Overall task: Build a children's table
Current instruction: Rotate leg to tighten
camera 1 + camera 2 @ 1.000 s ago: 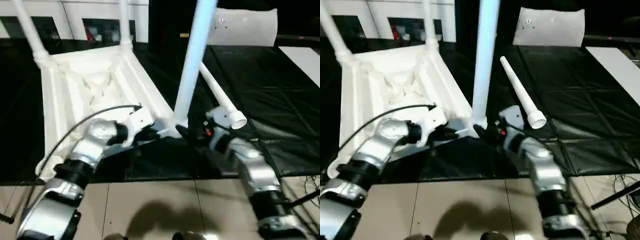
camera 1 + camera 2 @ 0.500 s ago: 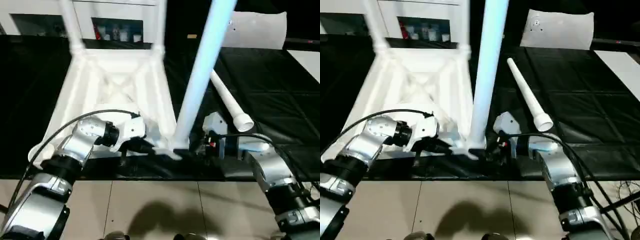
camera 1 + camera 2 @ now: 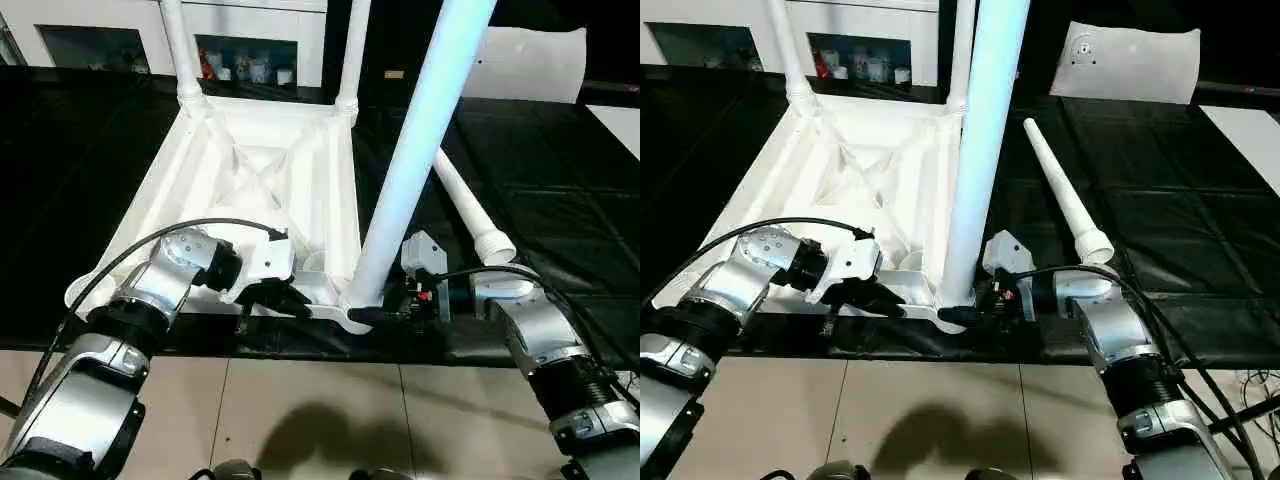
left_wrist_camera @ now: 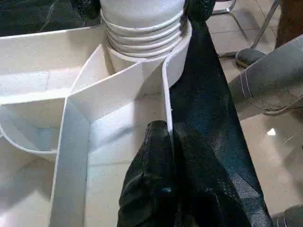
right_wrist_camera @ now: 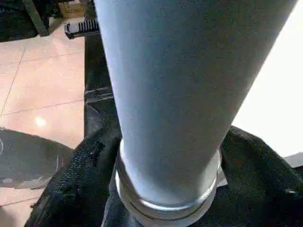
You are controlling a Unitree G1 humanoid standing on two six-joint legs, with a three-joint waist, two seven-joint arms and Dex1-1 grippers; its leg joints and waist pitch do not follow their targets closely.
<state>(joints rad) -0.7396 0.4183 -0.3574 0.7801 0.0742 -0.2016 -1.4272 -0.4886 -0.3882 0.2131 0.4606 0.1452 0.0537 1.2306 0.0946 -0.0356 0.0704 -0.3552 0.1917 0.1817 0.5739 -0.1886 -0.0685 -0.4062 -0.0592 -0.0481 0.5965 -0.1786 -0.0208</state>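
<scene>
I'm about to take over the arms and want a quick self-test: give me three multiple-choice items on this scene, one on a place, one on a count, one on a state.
1. Where is the loose leg?
A. On the black mat right of the tabletop
B. Inside the tabletop
C. In the left tool

2. How many legs stand upright in the tabletop's sockets?
A. One
B. Two
C. Three

3. What does the right tool hold?
A. Nothing
B. The base of the near leg
C. The loose leg

Key:
1 A: the loose leg lies on the mat beside the tabletop.
2 C: two far legs and the near leg stand up.
3 B: the right tool grips the near leg at its socket; the left tool pinches the tabletop's rim.
</scene>
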